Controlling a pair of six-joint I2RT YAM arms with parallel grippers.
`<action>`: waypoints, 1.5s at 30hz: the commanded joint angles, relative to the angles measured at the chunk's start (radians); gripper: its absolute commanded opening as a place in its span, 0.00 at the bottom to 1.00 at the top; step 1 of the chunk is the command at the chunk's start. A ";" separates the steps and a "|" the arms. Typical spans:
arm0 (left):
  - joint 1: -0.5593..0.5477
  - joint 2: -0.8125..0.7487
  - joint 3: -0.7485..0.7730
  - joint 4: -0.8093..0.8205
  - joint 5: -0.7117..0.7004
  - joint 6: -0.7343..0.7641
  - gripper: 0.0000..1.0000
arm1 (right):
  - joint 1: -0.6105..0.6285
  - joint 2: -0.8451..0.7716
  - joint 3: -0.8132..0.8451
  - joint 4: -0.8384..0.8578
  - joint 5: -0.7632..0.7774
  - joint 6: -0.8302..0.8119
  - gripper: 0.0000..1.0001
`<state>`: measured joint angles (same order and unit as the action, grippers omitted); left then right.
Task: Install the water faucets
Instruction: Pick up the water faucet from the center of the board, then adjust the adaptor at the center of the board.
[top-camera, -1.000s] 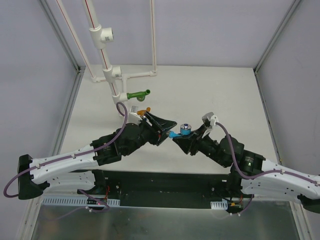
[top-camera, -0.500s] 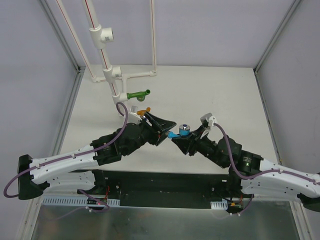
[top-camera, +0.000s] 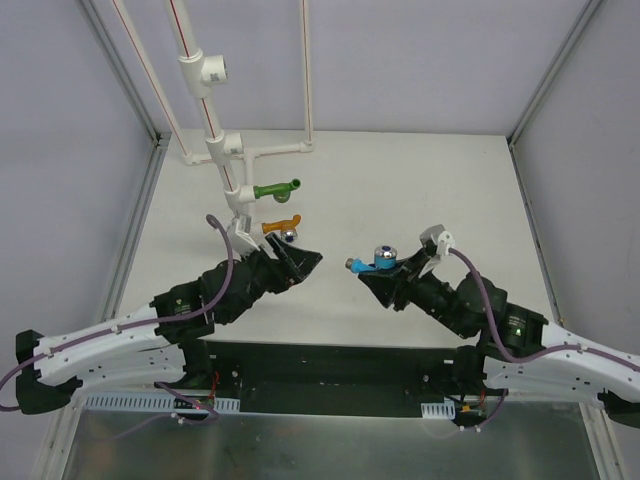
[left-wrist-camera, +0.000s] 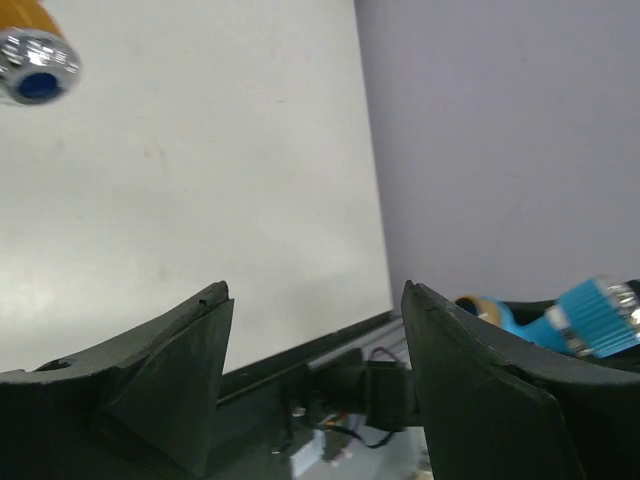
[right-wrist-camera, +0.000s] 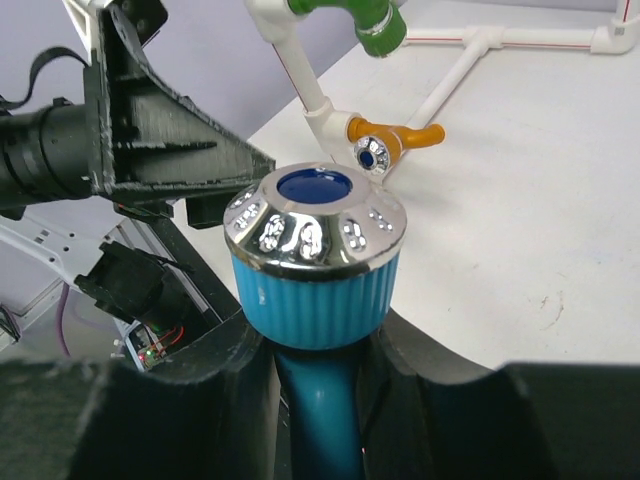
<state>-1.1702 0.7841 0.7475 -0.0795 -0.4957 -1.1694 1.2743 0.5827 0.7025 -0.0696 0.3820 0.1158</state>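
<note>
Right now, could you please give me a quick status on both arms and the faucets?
Left gripper: jaws open, empty. Right gripper: jaws shut on blue faucet. Green faucet and orange faucet on the pipe. No obstruction seen.

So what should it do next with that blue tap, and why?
Probably the right tool should start carrying the blue tap toward the upper tee. The green tap and orange tap already sit on the pipe. That tee's port looks open, and the left tool is open and holds nothing.
</note>
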 joint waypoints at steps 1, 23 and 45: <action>0.001 -0.123 -0.033 -0.110 -0.107 0.342 0.71 | 0.005 -0.046 0.049 -0.010 0.032 -0.033 0.00; 0.085 -0.206 0.179 -0.067 -0.373 1.269 0.73 | 0.005 -0.121 -0.041 -0.036 0.024 -0.038 0.00; 0.615 0.035 0.087 0.377 0.117 1.196 0.68 | 0.005 -0.188 -0.052 -0.116 0.005 -0.004 0.00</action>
<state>-0.5873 0.7807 0.8349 0.1707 -0.4725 0.0826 1.2743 0.4194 0.6495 -0.1967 0.3851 0.1017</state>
